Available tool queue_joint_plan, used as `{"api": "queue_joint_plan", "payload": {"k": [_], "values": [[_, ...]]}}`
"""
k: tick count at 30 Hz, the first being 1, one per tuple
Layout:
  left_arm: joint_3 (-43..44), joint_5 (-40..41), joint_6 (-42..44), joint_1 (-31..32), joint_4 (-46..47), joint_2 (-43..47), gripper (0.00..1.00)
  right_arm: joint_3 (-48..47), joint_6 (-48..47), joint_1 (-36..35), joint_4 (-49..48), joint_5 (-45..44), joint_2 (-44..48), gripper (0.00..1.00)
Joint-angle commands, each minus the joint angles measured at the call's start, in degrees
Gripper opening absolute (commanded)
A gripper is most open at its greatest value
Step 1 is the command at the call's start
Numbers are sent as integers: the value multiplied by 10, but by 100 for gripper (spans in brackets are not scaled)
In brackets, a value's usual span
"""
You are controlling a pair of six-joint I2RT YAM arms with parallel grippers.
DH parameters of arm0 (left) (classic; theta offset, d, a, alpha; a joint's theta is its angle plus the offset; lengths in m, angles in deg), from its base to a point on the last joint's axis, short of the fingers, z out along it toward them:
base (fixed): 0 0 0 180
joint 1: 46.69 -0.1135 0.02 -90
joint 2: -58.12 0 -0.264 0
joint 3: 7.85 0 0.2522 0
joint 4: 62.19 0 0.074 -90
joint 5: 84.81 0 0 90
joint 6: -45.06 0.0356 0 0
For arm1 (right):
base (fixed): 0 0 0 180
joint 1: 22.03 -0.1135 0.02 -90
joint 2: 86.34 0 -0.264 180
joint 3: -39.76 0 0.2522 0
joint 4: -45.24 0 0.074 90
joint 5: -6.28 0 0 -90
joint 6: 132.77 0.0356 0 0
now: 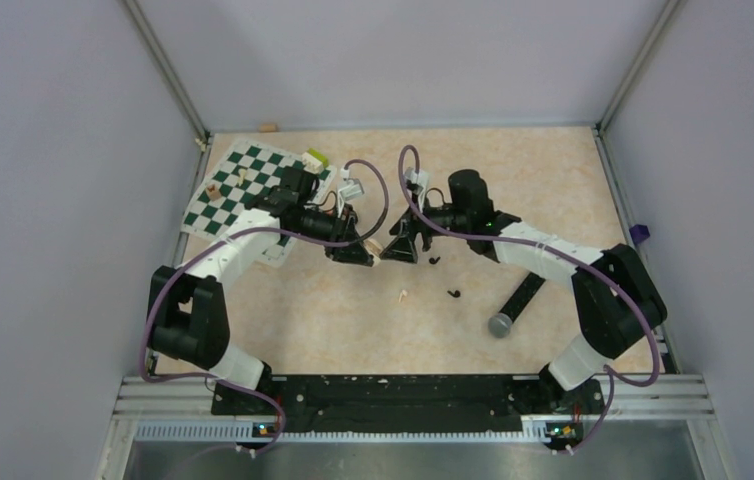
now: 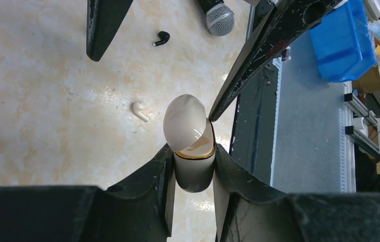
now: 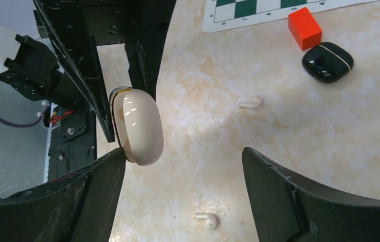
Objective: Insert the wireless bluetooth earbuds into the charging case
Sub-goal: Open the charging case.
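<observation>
Left wrist, charging case (image 2: 194, 169) clamped in left hand (image 2: 193, 149)

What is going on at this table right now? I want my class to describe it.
The left gripper is shut on a cream-white case, whose lid is flipped open. The right gripper is open and empty, with one finger close beside the lid. A white earbud and a second one lie loose on the table. The black charging case sits closed next to a red block, and a black earbud lies out on the table, not yet put away.
</observation>
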Motion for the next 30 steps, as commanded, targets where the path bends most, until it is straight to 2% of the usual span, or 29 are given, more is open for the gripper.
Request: {"api": "queue_joint_plan", "payload": {"k": [1, 13, 17, 21, 27, 30], "values": [[14, -24, 13, -2, 19, 14, 0, -11, -26, -2, -4, -75, 2, 84], [15, -23, 14, -1, 18, 19, 0, -27, -39, 6, 24, -121, -3, 84], [16, -20, 14, -2, 17, 19, 0, -38, -48, 22, 40, -84, 1, 84], [17, -17, 15, -2, 16, 23, 0, -72, -107, 41, 125, -18, 10, 84], [21, -10, 15, -2, 14, 23, 0, -92, -132, 89, 192, -8, 32, 82], [22, -9, 14, -1, 15, 22, 0, -99, -160, 90, 252, -30, 25, 80]]}}
